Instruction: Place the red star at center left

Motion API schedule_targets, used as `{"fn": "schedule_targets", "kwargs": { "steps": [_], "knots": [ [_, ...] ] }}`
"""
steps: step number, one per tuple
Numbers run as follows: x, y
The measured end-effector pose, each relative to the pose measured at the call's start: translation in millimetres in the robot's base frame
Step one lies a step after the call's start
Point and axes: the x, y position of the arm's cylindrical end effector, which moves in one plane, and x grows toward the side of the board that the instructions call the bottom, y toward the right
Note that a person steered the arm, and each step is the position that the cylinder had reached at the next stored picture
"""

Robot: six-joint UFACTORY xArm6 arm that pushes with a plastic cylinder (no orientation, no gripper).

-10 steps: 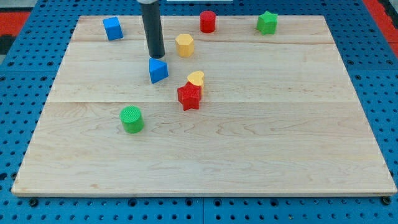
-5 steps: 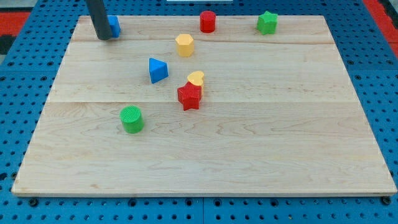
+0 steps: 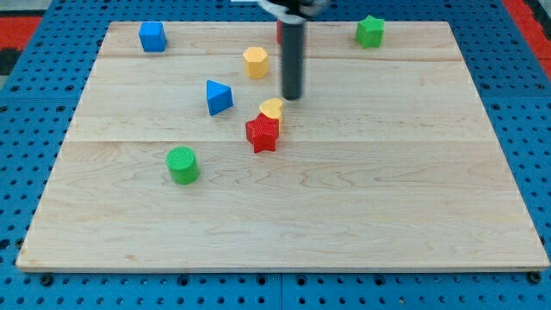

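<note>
The red star [image 3: 262, 133] lies near the board's middle, a little left of centre. A yellow heart-like block [image 3: 271, 108] touches its upper right side. My tip [image 3: 293, 97] stands just above and to the right of the yellow block, close to it but apart. The dark rod rises from there to the view's top and hides most of the red cylinder [image 3: 280, 33] behind it.
A blue triangle block [image 3: 219, 96] lies left of the star. A green cylinder [image 3: 182, 164] sits lower left. A yellow hexagon [image 3: 255, 62], a blue cube [image 3: 152, 37] and a green star-like block [image 3: 370, 31] lie toward the top of the wooden board [image 3: 344, 207].
My tip moved from beside the blue triangle to the blue cube at top left, nudging it slightly left, then swung right to the spot above the yellow heart-like block. The other blocks stayed put.
</note>
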Motion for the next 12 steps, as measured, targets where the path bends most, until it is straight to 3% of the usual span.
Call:
{"fn": "schedule_targets", "kwargs": {
  "steps": [1,2,4,5,7,9,12],
  "knots": [
    [54,9],
    [72,-55],
    [55,-174],
    [55,-180],
    [19,-132],
    [30,-200],
    [51,-234]
  ]
}}
